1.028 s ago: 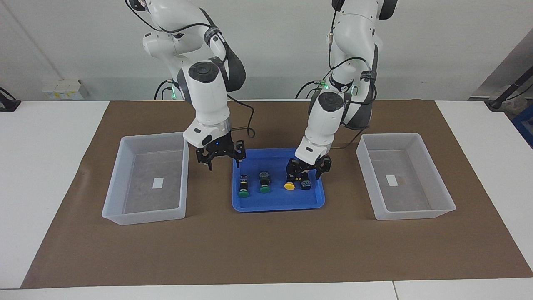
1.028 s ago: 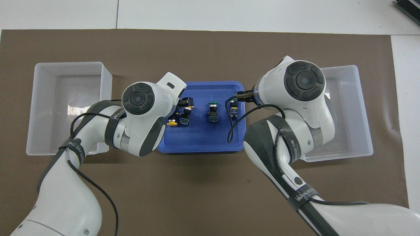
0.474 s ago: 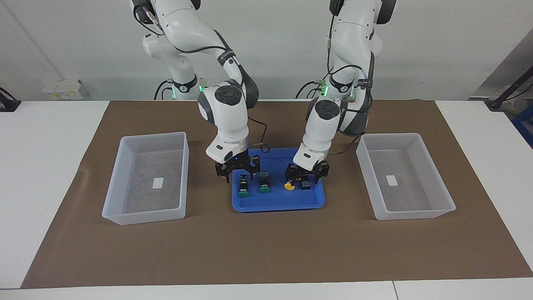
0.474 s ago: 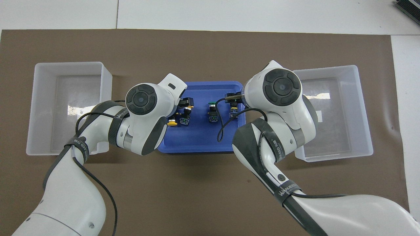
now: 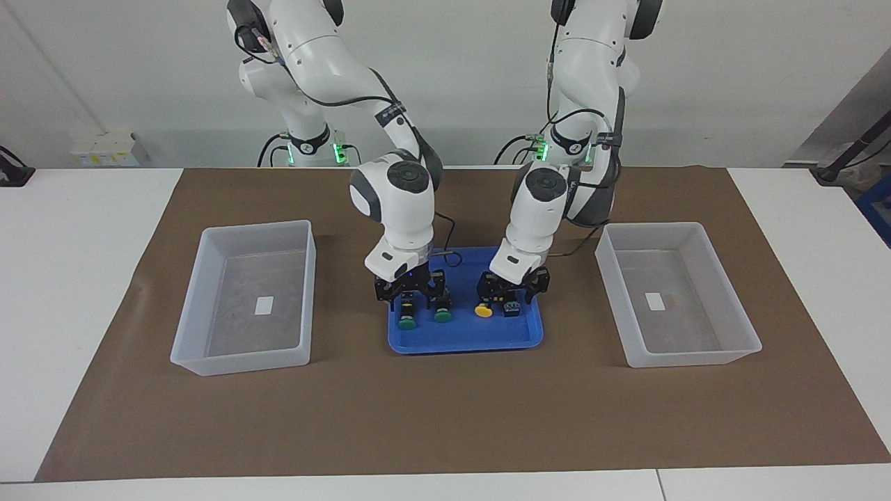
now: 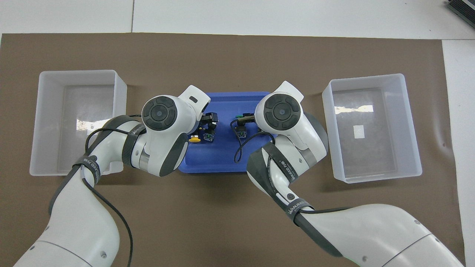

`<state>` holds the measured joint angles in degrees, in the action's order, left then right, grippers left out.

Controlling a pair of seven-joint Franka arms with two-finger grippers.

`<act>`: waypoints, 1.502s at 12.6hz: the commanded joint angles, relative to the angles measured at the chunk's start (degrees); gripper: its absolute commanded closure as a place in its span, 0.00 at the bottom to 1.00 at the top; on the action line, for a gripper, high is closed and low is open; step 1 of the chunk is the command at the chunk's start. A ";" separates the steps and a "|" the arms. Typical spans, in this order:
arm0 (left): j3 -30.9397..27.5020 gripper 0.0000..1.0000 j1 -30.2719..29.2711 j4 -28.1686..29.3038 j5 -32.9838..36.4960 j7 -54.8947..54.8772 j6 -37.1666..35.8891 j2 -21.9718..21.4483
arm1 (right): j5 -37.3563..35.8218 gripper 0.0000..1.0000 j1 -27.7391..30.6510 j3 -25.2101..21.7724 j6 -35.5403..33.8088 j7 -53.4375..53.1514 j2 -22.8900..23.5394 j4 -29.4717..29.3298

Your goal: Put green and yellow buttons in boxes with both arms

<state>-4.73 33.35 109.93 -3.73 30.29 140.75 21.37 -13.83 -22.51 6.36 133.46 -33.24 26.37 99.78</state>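
Observation:
Two green buttons (image 5: 407, 322) (image 5: 442, 316) lie side by side in the blue tray (image 5: 466, 337), toward the right arm's end. My right gripper (image 5: 412, 303) is down in the tray over the bodies of these two, mostly on the outer one. In the overhead view only one green cap (image 6: 239, 117) shows beside the right wrist. A yellow button (image 5: 484, 311) (image 6: 194, 139) lies beside a second dark button body (image 5: 511, 308). My left gripper (image 5: 511, 296) hangs low over that pair, open. Both boxes (image 5: 254, 226) (image 5: 679, 226) hold only a white label.
The tray sits mid-table on a brown mat (image 5: 445, 417), between the two boxes (image 6: 78, 72) (image 6: 363, 78). A black cable (image 6: 241, 148) from the right arm loops over the tray. White table surface surrounds the mat.
My right arm moved a little further over the tray and dropped onto the green buttons. My left gripper sank a little over the yellow button pair.

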 commanded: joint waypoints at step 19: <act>-0.54 1.00 0.66 2.14 -0.75 -1.11 -1.17 -1.69 | -0.67 1.00 6.59 0.14 -4.60 0.88 -13.08 5.60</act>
<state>-4.76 34.10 111.88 -3.73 30.13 140.69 20.71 -13.86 -18.19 5.90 130.33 -34.32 16.63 103.46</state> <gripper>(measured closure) 0.568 0.678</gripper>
